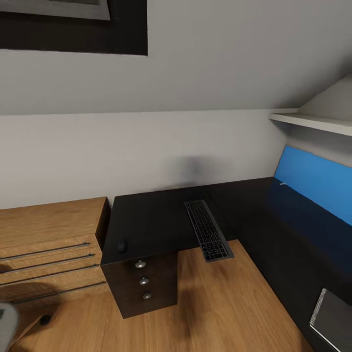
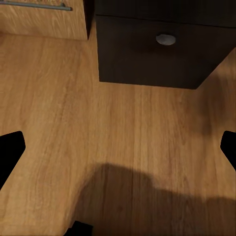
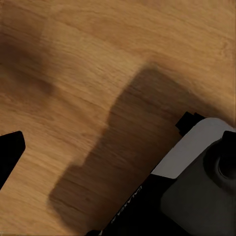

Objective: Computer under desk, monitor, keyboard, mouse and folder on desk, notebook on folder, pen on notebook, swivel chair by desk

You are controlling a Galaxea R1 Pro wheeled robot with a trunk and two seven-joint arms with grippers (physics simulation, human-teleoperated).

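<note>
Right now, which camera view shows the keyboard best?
The head view: the keyboard lies on the black surface, its near end jutting past the edge. The wrist views look at the wood floor, one past a dark drawer unit.

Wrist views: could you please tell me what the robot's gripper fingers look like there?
The left gripper has plain black fingers. They are flat and taper to blunt, angular tips, and no markings or cables can be seen on them. The right gripper has the same kind of black fingertip.
</note>
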